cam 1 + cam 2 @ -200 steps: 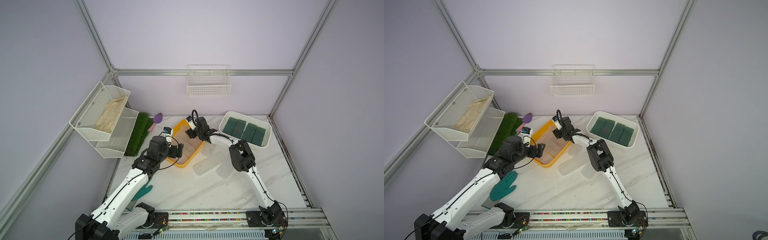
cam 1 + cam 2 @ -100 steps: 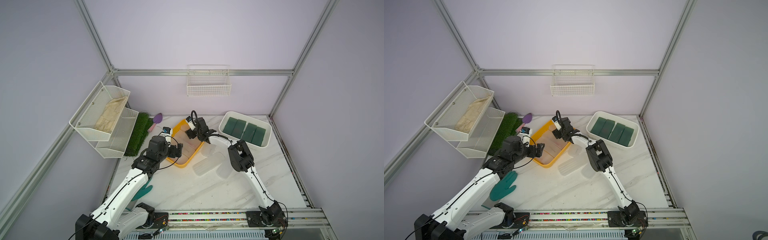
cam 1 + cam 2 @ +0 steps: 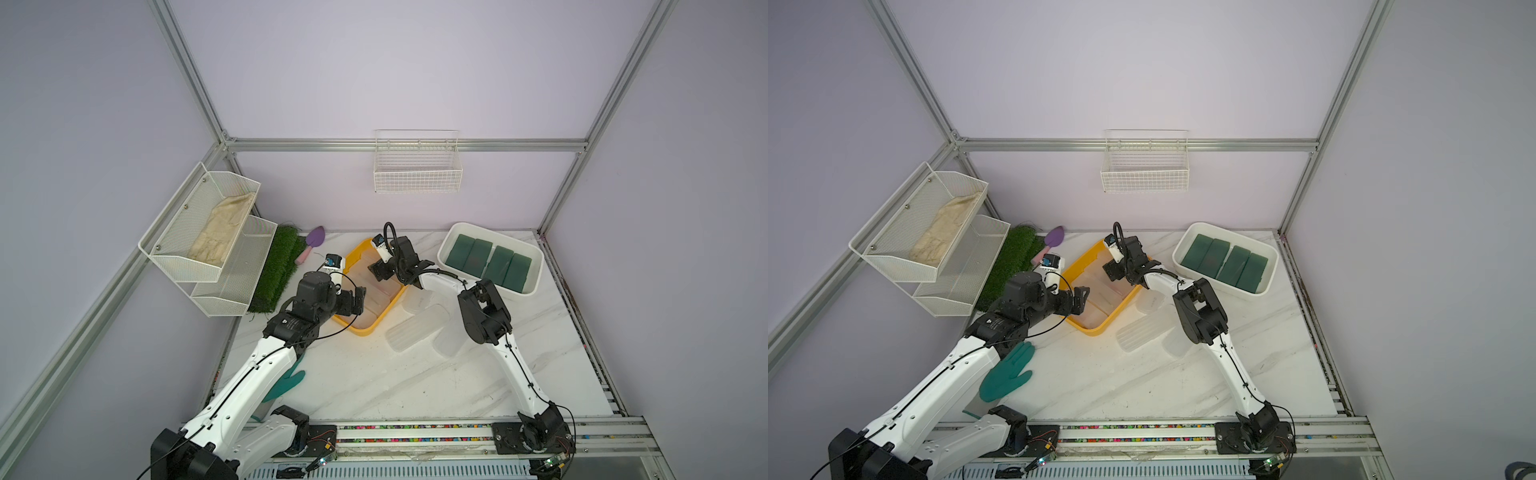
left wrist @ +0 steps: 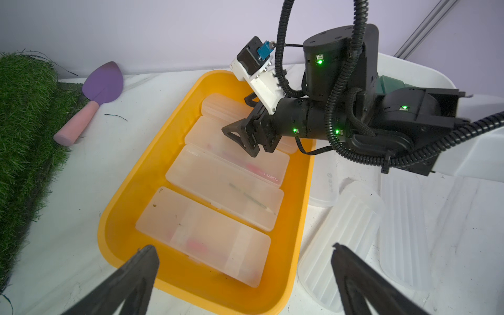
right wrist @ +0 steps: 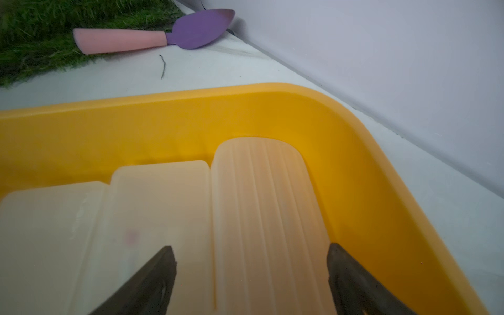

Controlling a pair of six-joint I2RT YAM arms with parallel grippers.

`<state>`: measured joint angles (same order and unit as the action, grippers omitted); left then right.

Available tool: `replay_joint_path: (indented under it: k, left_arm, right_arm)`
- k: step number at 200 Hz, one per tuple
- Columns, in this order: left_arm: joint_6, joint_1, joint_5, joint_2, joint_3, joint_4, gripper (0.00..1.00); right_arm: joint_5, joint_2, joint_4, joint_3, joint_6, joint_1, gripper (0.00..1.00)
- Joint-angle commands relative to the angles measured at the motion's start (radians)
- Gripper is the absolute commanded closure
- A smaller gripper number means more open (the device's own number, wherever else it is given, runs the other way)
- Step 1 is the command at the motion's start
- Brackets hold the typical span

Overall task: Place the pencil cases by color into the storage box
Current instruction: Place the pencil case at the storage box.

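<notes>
White marble tabletop carried two bins: a white tub with four green cases side by side, and a yellow tray with frosted clear cases in a row. The right gripper stood spread astride a ribbed case at the tray's back end (not pinching it, as far as I could tell). The left gripper hung wide apart over the near end. More loose cases lay beside the tray. A careless lift could snag the ribbed case onto its neighbour, or the arms could bump.
</notes>
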<state>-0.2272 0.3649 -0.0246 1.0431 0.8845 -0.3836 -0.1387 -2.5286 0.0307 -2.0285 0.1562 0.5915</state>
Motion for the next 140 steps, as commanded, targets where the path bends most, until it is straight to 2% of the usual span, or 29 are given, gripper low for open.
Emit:
replay_joint_path:
  k: [1, 42, 85, 140]
  left_arm:
    - [-0.016, -0.01, 0.021, -0.011, 0.002, 0.028, 0.0]
    - [-0.015, -0.012, 0.031, -0.006, 0.004, 0.029, 0.0]
    - [-0.018, -0.012, 0.04, -0.011, 0.004, 0.033, 0.0]
    - [-0.017, -0.014, 0.045, -0.009, -0.001, 0.034, 0.0]
  right_arm:
    - [-0.05, 0.09, -0.063, 0.035, -0.05, 0.007, 0.12]
    - [0.028, 0.099, -0.107, 0.073, -0.076, 0.007, 0.13]
    - [0.146, 0.008, -0.06, -0.033, -0.07, 0.005, 0.15]
    - [0.169, -0.094, 0.029, -0.123, -0.043, 0.005, 0.16]
